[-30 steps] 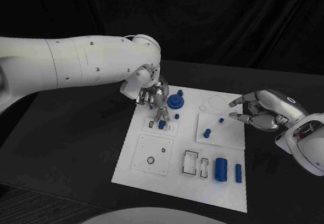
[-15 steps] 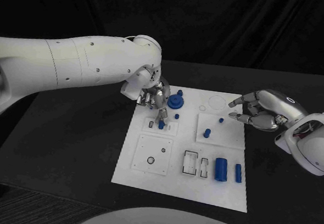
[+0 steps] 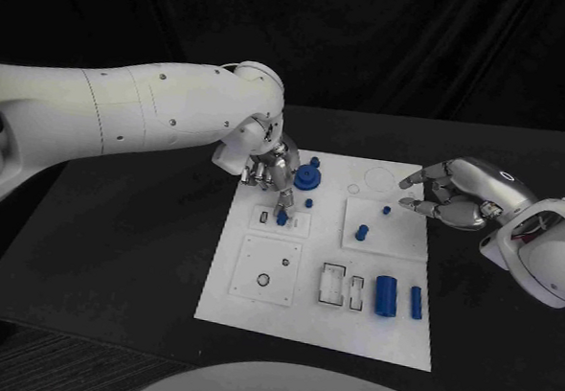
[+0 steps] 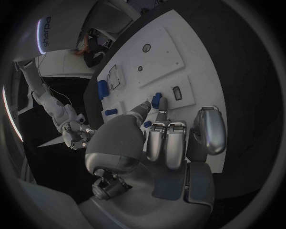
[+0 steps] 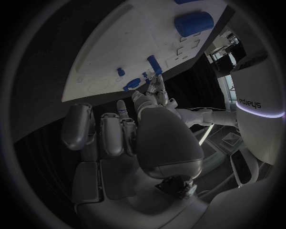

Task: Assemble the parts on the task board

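While your left hand [image 3: 267,167] reaches down with a fingertip at a small blue part [image 3: 282,217] standing in the task board [image 3: 294,327], you cannot tell whether it grips. Your right hand [image 3: 452,194] hovers at the board's right edge, fingers curled, empty.

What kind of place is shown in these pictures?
Probably a robot test bench in a lab or studio. A white task board with small blue parts lies on a black table, and the left hand works over it before dark curtains.
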Motion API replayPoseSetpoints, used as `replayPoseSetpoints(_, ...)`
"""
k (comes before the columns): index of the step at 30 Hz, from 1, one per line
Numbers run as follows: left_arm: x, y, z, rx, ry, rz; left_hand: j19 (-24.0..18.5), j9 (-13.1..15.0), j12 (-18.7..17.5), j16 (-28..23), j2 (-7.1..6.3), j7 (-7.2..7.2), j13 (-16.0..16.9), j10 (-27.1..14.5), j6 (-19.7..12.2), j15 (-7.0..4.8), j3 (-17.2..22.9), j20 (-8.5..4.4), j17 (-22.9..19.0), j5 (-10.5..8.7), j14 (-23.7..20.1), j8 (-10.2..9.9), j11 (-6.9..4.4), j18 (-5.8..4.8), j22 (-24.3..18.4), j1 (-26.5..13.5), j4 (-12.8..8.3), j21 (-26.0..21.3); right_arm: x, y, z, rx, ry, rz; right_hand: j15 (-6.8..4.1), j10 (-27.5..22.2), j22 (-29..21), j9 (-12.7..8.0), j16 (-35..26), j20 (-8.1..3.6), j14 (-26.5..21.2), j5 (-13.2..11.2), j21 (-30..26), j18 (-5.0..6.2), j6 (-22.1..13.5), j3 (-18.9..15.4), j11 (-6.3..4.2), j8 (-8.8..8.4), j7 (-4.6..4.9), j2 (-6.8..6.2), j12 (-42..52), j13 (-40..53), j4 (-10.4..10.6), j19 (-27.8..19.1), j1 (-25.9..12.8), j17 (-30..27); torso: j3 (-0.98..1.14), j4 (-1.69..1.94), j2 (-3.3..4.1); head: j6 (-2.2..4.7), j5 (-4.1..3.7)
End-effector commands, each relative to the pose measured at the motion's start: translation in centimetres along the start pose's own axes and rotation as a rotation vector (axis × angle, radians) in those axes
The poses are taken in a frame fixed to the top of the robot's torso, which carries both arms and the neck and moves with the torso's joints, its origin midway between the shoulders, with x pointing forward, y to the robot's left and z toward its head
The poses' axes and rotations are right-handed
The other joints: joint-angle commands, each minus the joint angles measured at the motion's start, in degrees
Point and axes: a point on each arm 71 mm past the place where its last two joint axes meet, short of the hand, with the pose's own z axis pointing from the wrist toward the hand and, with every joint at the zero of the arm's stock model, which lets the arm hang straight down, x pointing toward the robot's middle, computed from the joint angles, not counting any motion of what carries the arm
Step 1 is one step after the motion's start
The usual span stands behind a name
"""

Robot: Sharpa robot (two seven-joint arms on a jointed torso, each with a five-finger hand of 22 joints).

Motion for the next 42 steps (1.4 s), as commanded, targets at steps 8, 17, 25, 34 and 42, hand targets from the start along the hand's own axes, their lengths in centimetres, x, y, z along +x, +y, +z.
replayPoseSetpoints(8, 0.33, -0.13, 0.24, -0.010, 0.030, 0.015, -0.1, -2.8, -0.4, 0.0, -0.26, 0.25, 14.4, 5.0, 1.3, 0.34, 0.1, 0.51, 14.8, -1.87, 5.9, 0.1, 0.44, 1.00, 9.7, -1.1, 0.6, -0.3, 0.28, -0.13, -0.01, 0.020, 0.020, 0.003, 0.38, -0.3, 8.7, 0.0, -0.2, 0.07, 2.4, 0.3, -0.3, 0.70, 0.7, 0.4, 0.08, -0.19, 0.01, 0.47, -0.4, 2.7, -0.1, -0.3, 0.2, -0.1, 0.00, 0.00, 0.00, -0.01, 0.06)
replayPoseSetpoints(17, 0.37, -0.18, 0.36, -0.016, 0.028, 0.014, -0.1, -3.5, -0.5, 0.0, -0.19, 0.25, 14.4, 5.0, 1.5, 0.36, -0.1, 0.54, 14.8, -2.39, 5.8, 0.1, 0.45, 1.00, 9.7, -1.6, 0.9, -0.3, 0.35, -0.16, -0.01, 0.023, 0.024, 0.004, 0.38, -0.3, 8.7, 0.0, -0.3, 0.07, 2.3, 0.3, -0.3, 0.71, 0.8, 0.4, 0.08, -0.17, 0.00, 0.47, -0.4, 2.7, -0.1, -0.3, 0.2, -0.2, 0.01, -0.01, -0.02, -0.01, 0.12)
replayPoseSetpoints(25, 0.40, -0.32, 0.42, -0.014, 0.027, 0.015, 0.0, -5.0, -0.5, 0.0, 0.55, -0.16, 14.4, 5.0, 2.3, 0.05, 1.8, 0.30, 14.8, 0.19, 5.9, 0.2, 0.08, 1.02, 9.7, 0.6, -0.9, -0.4, 0.41, -0.19, 0.00, 0.026, 0.029, 0.004, 0.38, -0.4, 8.7, 0.0, -0.3, 0.07, 2.3, 0.4, -0.5, 0.73, 0.9, 0.5, 0.08, -0.13, -0.03, 0.44, -0.4, 2.7, -0.3, -0.3, 0.4, -0.2, 0.01, -0.01, -0.03, -0.01, 0.23)
replayPoseSetpoints(34, 0.28, -0.31, 0.41, 0.003, 0.003, -0.003, 0.0, -6.0, -0.6, 0.0, 0.55, -0.36, 14.3, 4.9, 3.1, -0.16, 5.4, 0.08, 14.7, 6.16, 5.8, 0.6, -0.18, 1.04, 9.7, 1.8, -3.8, -0.6, 0.47, -0.24, -0.02, 0.032, 0.039, 0.005, 0.52, -0.5, 8.7, 0.1, -0.5, 0.14, 2.3, 2.1, -0.8, 0.75, 2.6, 1.3, 0.30, 0.41, -0.19, 0.52, -0.6, 2.4, -1.2, -0.3, 1.0, -0.5, 0.01, -0.01, -0.03, -0.01, 0.29)
replayPoseSetpoints(42, 0.50, -0.49, 0.28, 0.022, -0.022, -0.015, 0.0, -5.5, -0.6, -0.1, 0.31, -0.55, 14.3, 4.8, 3.6, -0.34, 7.6, -0.08, 14.5, 8.44, 5.7, 1.2, -0.37, 1.04, 9.7, 1.8, -5.5, -0.7, 0.47, -0.26, -0.06, 0.035, 0.040, 0.005, 0.51, -0.6, 8.6, 0.0, -0.5, 0.16, 2.3, 2.8, -0.9, 0.77, 2.5, 1.5, 0.24, 0.18, -0.13, 0.46, -0.7, 2.4, -1.5, -0.3, 1.1, -0.7, 0.01, -0.01, -0.02, -0.01, 0.23)
